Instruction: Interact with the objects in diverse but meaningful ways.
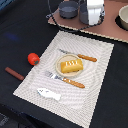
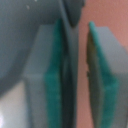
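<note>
Gripper (image 2: 79, 85) straddling a thin grey edge at the pot, jaws shut, clamped on it.

In the wrist view, the green pads (image 2: 54, 87) stand either side of a grey upright strip (image 2: 69, 75). It lies against one pad, with a pink gap showing before the other, though the jaws are shut. It is probably the rim or handle of the blue-grey pot (image 1: 68, 9), but it's too blurred to say which. In the exterior view, the gripper (image 1: 91, 21) hangs over the pinkish board (image 1: 102, 31), just beside the pot on the exterior view's right. The strip's long axis runs along the fingers, so the jaws pinch it across its thin side. The bread loaf (image 1: 71, 65) sits on a plate (image 1: 61, 59) on the placemat (image 1: 100, 55). The fish (image 1: 49, 93), tomato (image 1: 33, 58) and sausage (image 1: 14, 73) are well apart from the tool, toward the exterior view's lower left.
</note>
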